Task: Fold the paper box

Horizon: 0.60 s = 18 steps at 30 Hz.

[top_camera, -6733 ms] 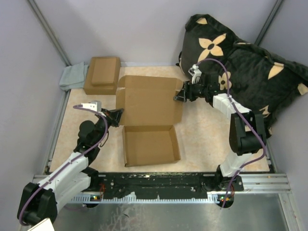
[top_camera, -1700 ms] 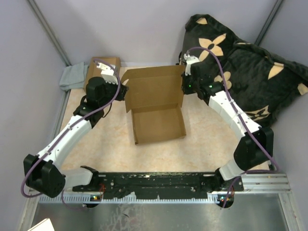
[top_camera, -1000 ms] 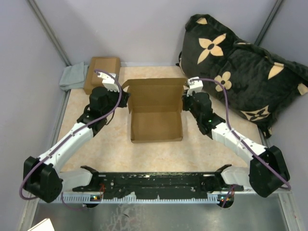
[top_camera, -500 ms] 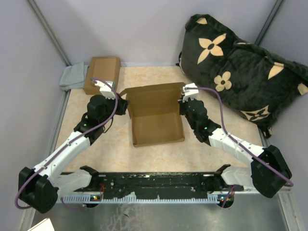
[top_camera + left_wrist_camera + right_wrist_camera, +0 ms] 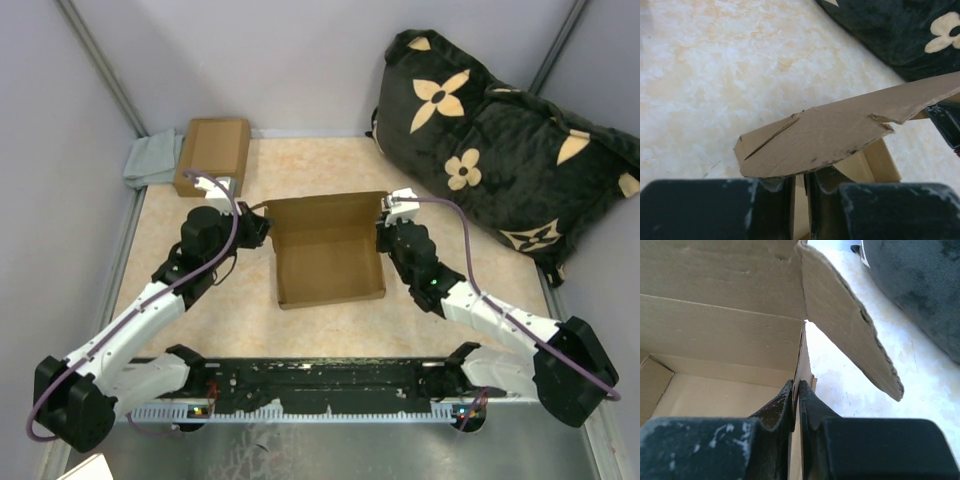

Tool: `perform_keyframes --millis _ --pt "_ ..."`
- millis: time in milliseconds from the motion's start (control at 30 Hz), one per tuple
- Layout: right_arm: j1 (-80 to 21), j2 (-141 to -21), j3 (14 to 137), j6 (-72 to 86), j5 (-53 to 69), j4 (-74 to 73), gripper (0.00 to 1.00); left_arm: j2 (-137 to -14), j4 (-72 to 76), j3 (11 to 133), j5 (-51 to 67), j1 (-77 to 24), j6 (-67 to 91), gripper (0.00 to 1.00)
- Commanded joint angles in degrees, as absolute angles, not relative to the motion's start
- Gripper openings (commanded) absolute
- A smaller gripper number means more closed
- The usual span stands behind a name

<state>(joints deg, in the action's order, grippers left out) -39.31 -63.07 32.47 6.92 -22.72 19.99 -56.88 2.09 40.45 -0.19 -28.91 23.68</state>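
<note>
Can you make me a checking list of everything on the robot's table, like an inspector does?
Surface: beige marbled table.
Job's things: paper box in the middle, tray open, lid raised at the far side.
Clutter: small stacked boxes and grey cloth in the far left corner; flowered black pillow far right.
Grippers: left gripper shut on cardboard at the box's left side; right gripper pinches the box's right wall.
Cables: purple cables run along both arms.
Surroundings: grey walls; metal rail at the near edge.
</note>
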Motion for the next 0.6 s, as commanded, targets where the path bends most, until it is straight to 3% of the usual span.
perform_keyframes --millis 0,567 --pt "-41.4 -61.0 32.4 10.7 -20.4 20.8 0.07 -57.6 4.4 40.7 4.5 -30.3 30.3 0.17" --pt "-41.8 -63.3 37.8 10.3 -21.2 17.1 0.07 -60.2 2.2 45.3 4.3 -30.7 29.3 0.16"
